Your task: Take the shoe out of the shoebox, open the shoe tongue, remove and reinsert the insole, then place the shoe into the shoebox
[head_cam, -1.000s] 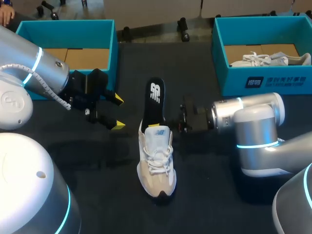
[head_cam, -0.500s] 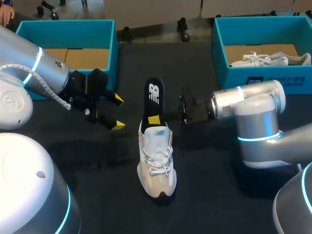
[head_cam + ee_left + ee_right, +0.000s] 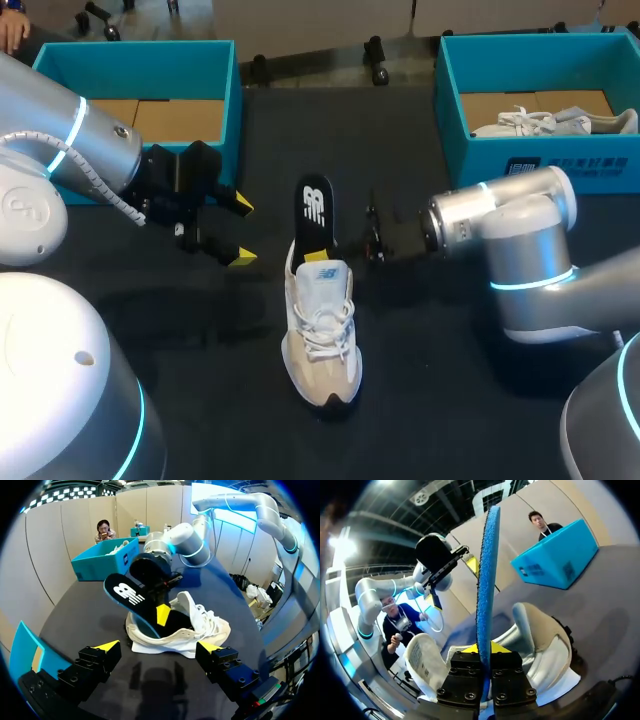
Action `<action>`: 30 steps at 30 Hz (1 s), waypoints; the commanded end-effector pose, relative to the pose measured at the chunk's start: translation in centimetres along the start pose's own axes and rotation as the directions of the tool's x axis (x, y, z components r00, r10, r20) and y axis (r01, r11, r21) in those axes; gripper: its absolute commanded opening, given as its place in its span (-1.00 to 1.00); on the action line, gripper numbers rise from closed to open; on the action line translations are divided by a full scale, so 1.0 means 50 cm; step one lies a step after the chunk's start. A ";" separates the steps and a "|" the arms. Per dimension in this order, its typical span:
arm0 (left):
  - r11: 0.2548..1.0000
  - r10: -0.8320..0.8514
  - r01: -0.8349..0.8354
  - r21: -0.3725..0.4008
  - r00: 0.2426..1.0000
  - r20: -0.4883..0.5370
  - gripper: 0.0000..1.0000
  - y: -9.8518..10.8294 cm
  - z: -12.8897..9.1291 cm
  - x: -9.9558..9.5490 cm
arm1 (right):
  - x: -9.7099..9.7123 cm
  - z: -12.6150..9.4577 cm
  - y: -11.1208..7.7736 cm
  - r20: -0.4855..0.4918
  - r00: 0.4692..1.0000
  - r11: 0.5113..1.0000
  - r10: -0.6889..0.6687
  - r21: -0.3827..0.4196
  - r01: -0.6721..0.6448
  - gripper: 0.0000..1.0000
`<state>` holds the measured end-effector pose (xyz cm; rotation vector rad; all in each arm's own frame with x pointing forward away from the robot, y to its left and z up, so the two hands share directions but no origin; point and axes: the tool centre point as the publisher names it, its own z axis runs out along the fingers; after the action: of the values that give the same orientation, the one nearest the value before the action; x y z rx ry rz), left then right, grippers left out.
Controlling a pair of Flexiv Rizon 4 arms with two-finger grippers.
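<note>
A white and beige shoe [image 3: 320,325] stands on the black table, toe toward me. A black insole [image 3: 315,208] sticks up out of its heel opening. My right gripper [image 3: 316,254] comes in from the right and is shut on the insole's lower part, just above the shoe's collar. From the right wrist the insole [image 3: 485,575] shows edge-on, blue, pinched in that gripper [image 3: 485,651] over the shoe [image 3: 542,635]. My left gripper [image 3: 241,230] hangs open left of the shoe. In its own view the left gripper [image 3: 159,649] faces the shoe [image 3: 182,630] and insole [image 3: 130,596], touching neither.
An open teal shoebox [image 3: 218,70] sits at the back left, showing a bare cardboard bottom. A second teal box [image 3: 470,150] at the back right holds another white shoe [image 3: 555,123].
My right gripper has shut on the insole and its arm has drawn back and up, tipping the insole more upright in the shoe. The left arm has stayed still.
</note>
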<state>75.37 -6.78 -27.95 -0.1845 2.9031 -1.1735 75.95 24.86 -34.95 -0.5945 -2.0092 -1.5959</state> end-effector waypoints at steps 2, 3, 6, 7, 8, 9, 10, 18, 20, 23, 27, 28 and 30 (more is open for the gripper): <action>1.000 0.010 -0.010 -0.006 1.000 -0.016 1.00 0.000 0.006 -0.002 | -0.001 0.011 -0.013 -0.007 1.000 1.000 0.010 -0.001 -0.010 -1.00; 1.000 0.015 -0.016 -0.009 1.000 -0.021 1.00 -0.001 0.007 -0.002 | -0.001 0.013 -0.016 -0.012 1.000 1.000 0.013 0.001 -0.013 -1.00; 0.999 0.020 -0.021 -0.024 0.999 -0.037 1.00 -0.003 0.011 -0.004 | -0.001 0.014 -0.020 -0.016 1.000 1.000 0.020 0.006 -0.020 -1.00; 0.999 0.017 -0.019 -0.028 0.999 -0.051 1.00 -0.003 0.012 -0.004 | -0.001 0.015 -0.020 -0.017 1.000 1.000 0.021 0.007 -0.021 -1.00; 0.999 0.020 -0.022 -0.031 0.998 -0.060 1.00 -0.003 0.016 -0.004 | 0.000 0.016 -0.022 -0.020 1.000 1.000 0.023 0.009 -0.023 -1.00; 0.999 0.029 -0.032 -0.040 0.997 -0.074 1.00 -0.002 0.019 -0.004 | 0.000 0.016 -0.023 -0.021 1.000 1.000 0.024 0.010 -0.023 -1.00; 0.998 0.032 -0.036 -0.045 0.995 -0.095 1.00 0.000 0.021 -0.003 | 0.000 0.016 -0.024 -0.021 1.000 1.000 0.020 0.011 -0.020 -1.00; 0.995 0.016 -0.028 -0.092 0.991 -0.130 1.00 0.015 0.034 0.005 | 0.014 -0.008 -0.004 0.026 1.000 1.000 -0.015 0.022 0.014 -0.33; 0.995 0.014 -0.027 -0.094 0.991 -0.130 1.00 0.017 0.039 0.004 | 0.015 -0.016 0.003 0.033 0.999 1.000 -0.023 0.022 0.022 -0.33; 0.995 0.011 -0.025 -0.100 0.990 -0.138 1.00 0.018 0.044 0.004 | 0.015 -0.021 0.012 0.038 0.999 0.999 -0.035 0.022 0.034 -0.32; 0.995 0.011 -0.025 -0.100 0.990 -0.138 1.00 0.014 0.046 0.003 | 0.011 -0.021 0.018 0.037 0.998 0.999 -0.043 0.023 0.042 -0.36; 0.995 0.011 -0.025 -0.100 0.991 -0.136 1.00 0.014 0.046 0.003 | 0.009 -0.021 0.019 0.036 0.998 0.999 -0.047 0.021 0.047 -0.36; 0.994 0.010 -0.022 -0.103 0.992 -0.123 1.00 0.013 0.045 0.001 | 0.005 -0.023 0.023 0.034 0.998 0.999 -0.048 0.021 0.047 -0.39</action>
<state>75.23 -7.72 -30.01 -0.0864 3.0699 -1.0816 76.34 24.04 -33.73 -0.5769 -2.0764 -1.6073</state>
